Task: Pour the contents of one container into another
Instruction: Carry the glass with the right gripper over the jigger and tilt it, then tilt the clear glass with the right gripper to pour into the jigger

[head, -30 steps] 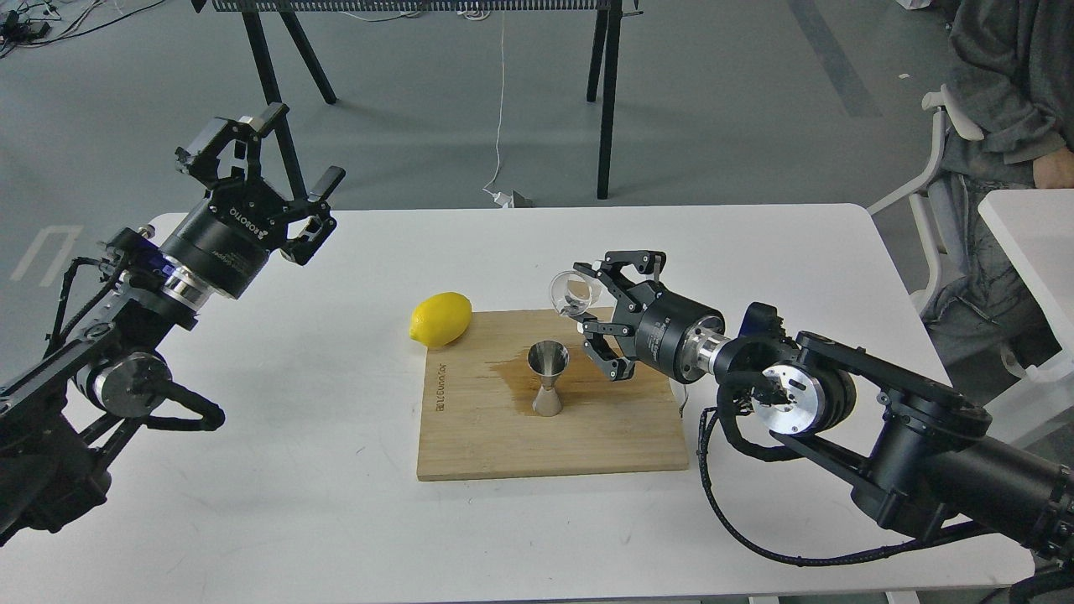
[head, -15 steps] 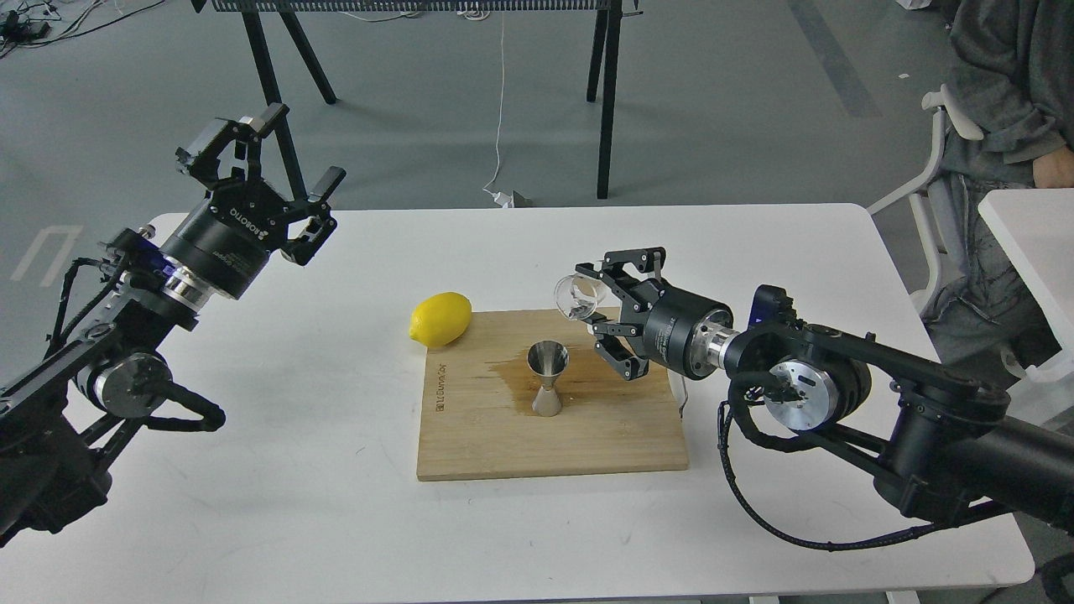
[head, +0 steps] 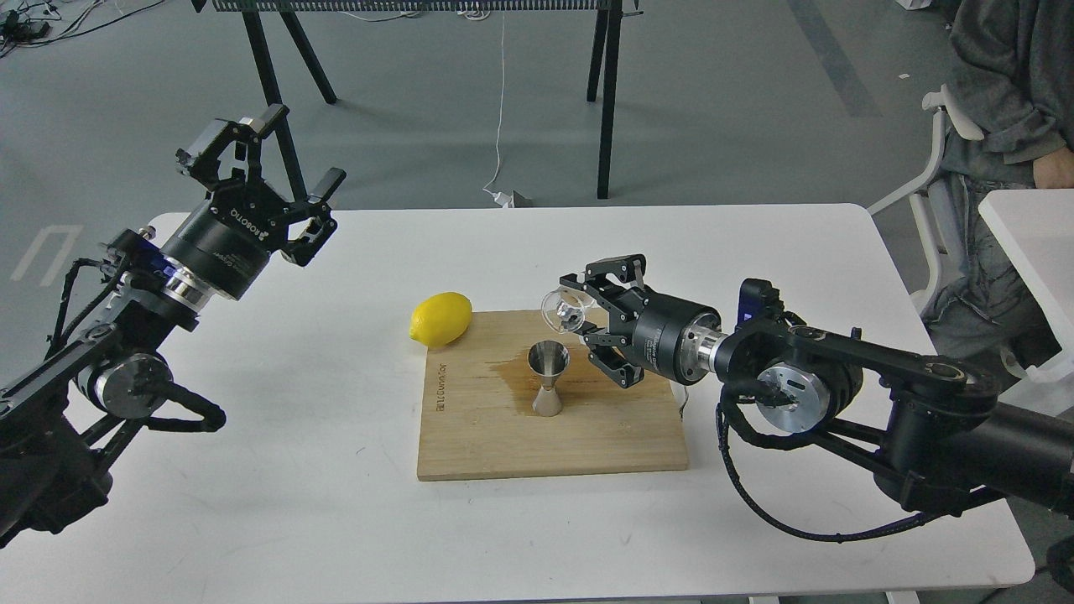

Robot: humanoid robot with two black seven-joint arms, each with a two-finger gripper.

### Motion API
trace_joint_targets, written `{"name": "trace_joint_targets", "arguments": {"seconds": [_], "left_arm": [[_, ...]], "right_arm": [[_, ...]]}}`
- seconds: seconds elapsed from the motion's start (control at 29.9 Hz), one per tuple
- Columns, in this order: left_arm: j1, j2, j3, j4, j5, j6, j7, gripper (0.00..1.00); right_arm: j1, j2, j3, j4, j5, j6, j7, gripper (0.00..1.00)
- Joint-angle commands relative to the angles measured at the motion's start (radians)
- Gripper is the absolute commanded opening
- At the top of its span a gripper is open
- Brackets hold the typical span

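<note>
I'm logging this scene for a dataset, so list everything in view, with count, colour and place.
glass cup: one, clear, tipped on its side in the right gripper, above and just right of the jigger
jigger: one, steel, upright on the board
cutting board: one, wooden, table centre, stained near the jigger
lemon: one, yellow, at the board's far-left corner
table: one, white
left gripper: black, open, raised, empty
right gripper: black, holding the cup

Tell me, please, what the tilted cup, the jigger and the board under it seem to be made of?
The cup looks like clear glass: the board shows through it. The jigger seems polished steel, with mirror-like grey reflections. The board appears to be pale bamboo or wood, matt, with visible grain and a darker stain.
</note>
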Motion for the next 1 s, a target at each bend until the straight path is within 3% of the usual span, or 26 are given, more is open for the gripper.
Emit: {"name": "trace_joint_targets", "arguments": {"seconds": [0.0,0.97], "left_arm": [[-0.001,-0.001,0.000,0.000,0.000,0.000,0.000,0.89],[-0.001,-0.001,0.000,0.000,0.000,0.000,0.000,0.89]], "right_arm": [[0.030,-0.003,-0.036,0.000,-0.017,0.000,-0.001,0.42],[0.183,-0.003,-0.208,-0.003,-0.120,0.005,-0.003,0.42]]}}
